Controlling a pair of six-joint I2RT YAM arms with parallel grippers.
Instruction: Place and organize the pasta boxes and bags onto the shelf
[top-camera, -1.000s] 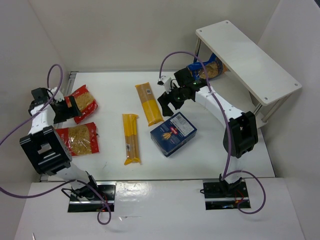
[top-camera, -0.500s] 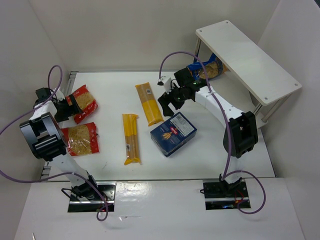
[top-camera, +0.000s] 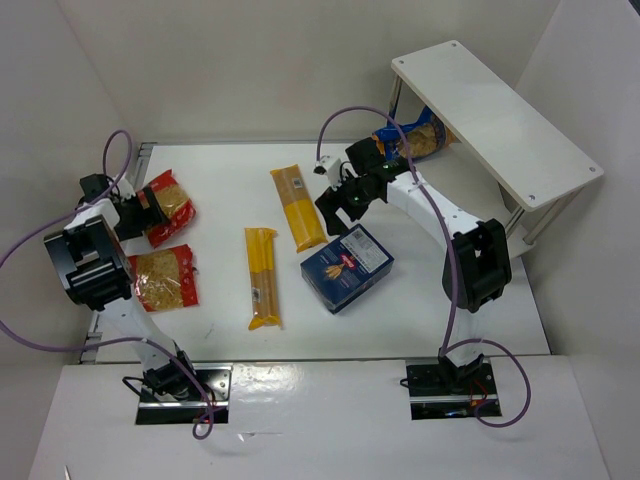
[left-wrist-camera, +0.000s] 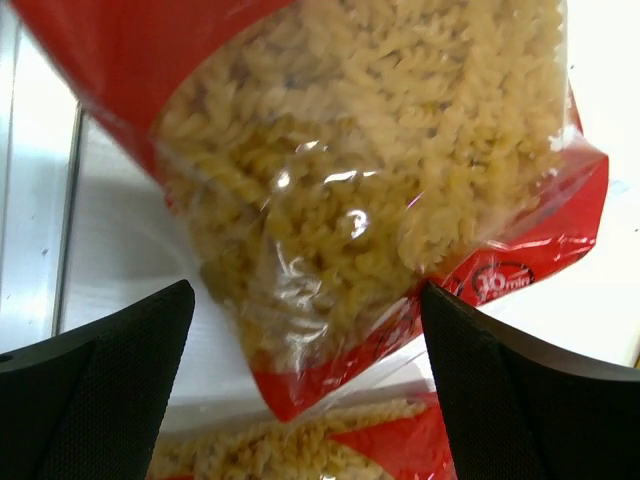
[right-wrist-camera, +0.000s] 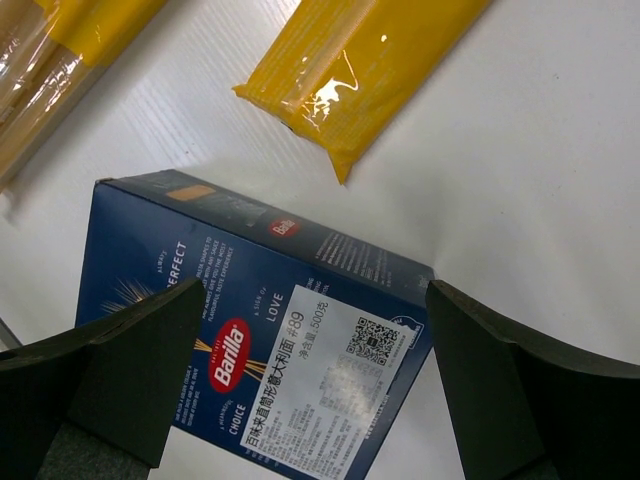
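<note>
Pickup stage, by the look of it, with both arms lined up on a package and nothing held. The left jaws stand wide open with a corner of the red bag (left-wrist-camera: 370, 180) between them. Whether the pads touch the film I cannot tell. The right jaws are also wide open and empty, hanging over the far end of the box (right-wrist-camera: 270, 340), which lies flat near the middle of the counter (top-camera: 420, 310).

The blue bag (top-camera: 415, 140) already sits under the top board of the shelf (top-camera: 490, 115), so one item seems placed. Still on the counter are the box, a second red bag (top-camera: 160, 278) just in front of the first, and two spaghetti packs (top-camera: 263, 277) (top-camera: 298, 207) left of the box.

Next, the left jaws likely need to drop and pinch the bag where the pasta is bulky, since loose film would slip. The right jaws need to come down squarely across the box, and it looks broad for them, so the narrower span is the safer bet. The shelf is at the far right, a long reach for the left arm.

The counter is smooth, white and matte. Plain white walls (top-camera: 250, 70) close it in at the back and sides. Purple cables (top-camera: 350, 110) loop above the arms.
</note>
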